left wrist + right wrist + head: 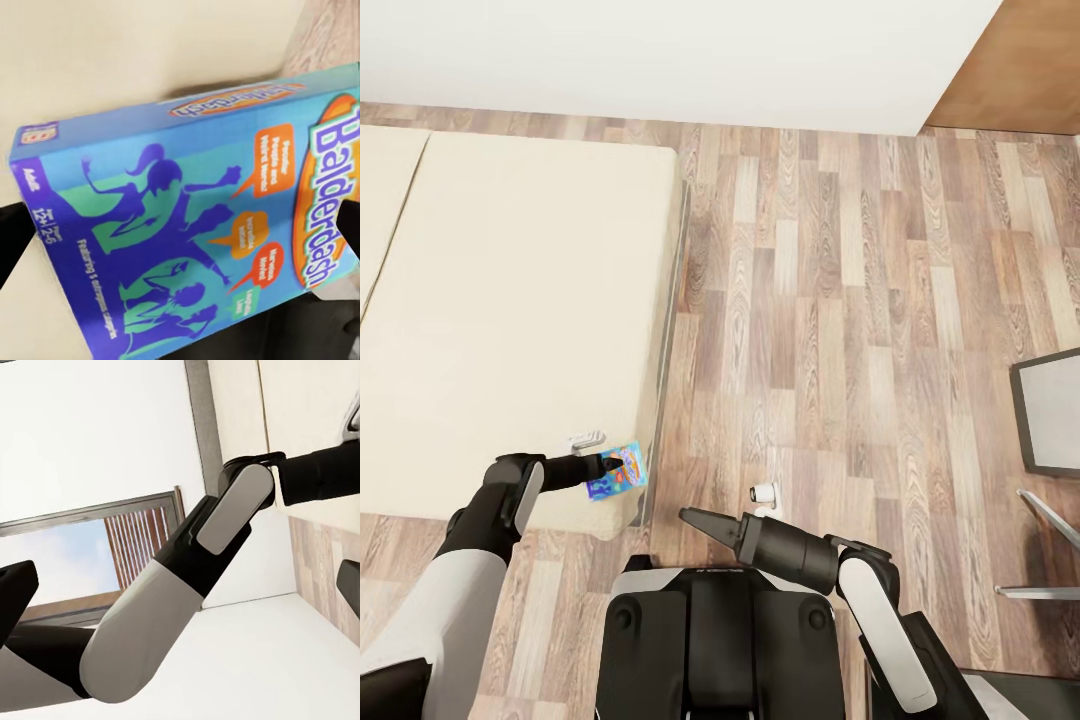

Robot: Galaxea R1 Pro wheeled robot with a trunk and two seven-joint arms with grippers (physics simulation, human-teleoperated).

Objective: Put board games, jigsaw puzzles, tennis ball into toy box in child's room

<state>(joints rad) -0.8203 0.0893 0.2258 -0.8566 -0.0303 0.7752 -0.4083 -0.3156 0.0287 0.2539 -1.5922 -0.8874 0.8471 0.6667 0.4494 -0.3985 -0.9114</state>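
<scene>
- The left gripper [610, 466] sat at the lower left of the head view, its fingers [588, 467] open wide over the blue board game [622, 470]; the left wrist view showed the box's printed face spanning the frame with dark finger shapes at both edges.
- The game sat at the bed's [510, 320] near corner, beside the wood floor [840, 300].
- It looked thin, stiff and light, likely smooth cardboard that could slip or pivot in an end grip; a hold nearer the middle of a long edge would probably steady it.
- The right gripper [695, 518] hung low centre over the floor, holding nothing; its fingers stood wide apart.
</scene>
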